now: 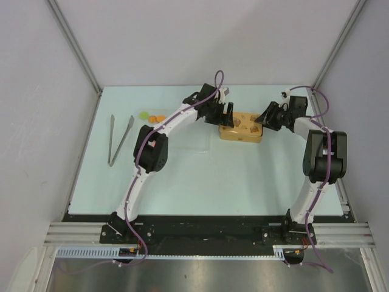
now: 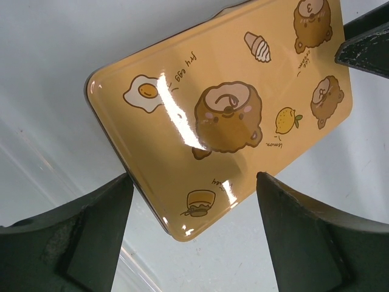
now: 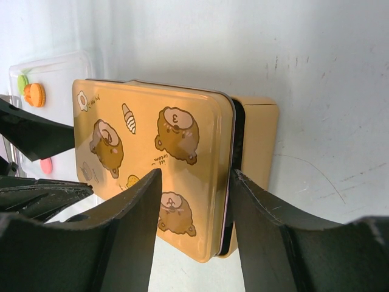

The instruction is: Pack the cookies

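Observation:
The cookies are small discs at the back left: green (image 1: 143, 115) and orange (image 1: 157, 118). The right wrist view shows the orange (image 3: 35, 94), green (image 3: 23, 82) and pink (image 3: 46, 165) ones on a clear tray (image 3: 67, 67). A yellow tin with a bear-print lid (image 1: 241, 128) (image 2: 225, 115) (image 3: 152, 158) lies between the grippers. My left gripper (image 1: 223, 114) (image 2: 194, 177) hangs wide open above the tin's left corner. My right gripper (image 1: 267, 118) (image 3: 194, 173) is half open over the lid's other end, one finger above the lid's face and the other against its rim. A dark gap separates lid and base (image 3: 261, 134) there.
Metal tongs (image 1: 119, 141) lie at the left of the table. White walls close in the back and both sides. The left gripper's fingers (image 3: 36, 134) show at the left of the right wrist view, close to the tin.

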`<state>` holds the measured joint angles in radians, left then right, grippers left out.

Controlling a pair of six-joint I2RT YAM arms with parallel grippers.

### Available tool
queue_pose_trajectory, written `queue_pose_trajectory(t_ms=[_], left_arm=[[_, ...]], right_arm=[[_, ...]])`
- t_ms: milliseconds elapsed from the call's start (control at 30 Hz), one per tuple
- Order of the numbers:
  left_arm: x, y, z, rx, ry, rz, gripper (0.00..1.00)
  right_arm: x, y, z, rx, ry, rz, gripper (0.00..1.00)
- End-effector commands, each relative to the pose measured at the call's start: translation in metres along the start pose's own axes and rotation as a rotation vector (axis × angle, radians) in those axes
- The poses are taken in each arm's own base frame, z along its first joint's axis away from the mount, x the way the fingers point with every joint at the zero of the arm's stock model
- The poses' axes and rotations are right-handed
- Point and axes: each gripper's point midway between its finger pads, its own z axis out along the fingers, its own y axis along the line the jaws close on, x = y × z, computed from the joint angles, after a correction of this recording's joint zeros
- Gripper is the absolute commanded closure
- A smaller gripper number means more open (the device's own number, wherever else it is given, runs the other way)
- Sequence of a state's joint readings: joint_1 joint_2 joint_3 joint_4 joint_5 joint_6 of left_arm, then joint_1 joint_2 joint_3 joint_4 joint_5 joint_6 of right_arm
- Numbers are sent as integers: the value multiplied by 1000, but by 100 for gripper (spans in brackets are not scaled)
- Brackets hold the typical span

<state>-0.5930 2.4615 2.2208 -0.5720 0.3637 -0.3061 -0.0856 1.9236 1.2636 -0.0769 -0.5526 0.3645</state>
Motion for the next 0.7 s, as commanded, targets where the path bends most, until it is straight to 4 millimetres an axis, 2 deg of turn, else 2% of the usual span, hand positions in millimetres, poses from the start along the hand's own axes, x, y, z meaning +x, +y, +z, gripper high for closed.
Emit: queue_pose_trajectory(t_ms=[0,367,667], left_arm=[[-21,-21,-5,35,-57,28,14],[-17,-17,3,32,-45,31,13],[-13,-18,5,33,-36,32,13]], right_arm=[[-26,16,-14,-21,-81,-64,47],[-31,21,-19,-32,-96,-73,47],[-31,15,-22,-15,-94,-72,47]])
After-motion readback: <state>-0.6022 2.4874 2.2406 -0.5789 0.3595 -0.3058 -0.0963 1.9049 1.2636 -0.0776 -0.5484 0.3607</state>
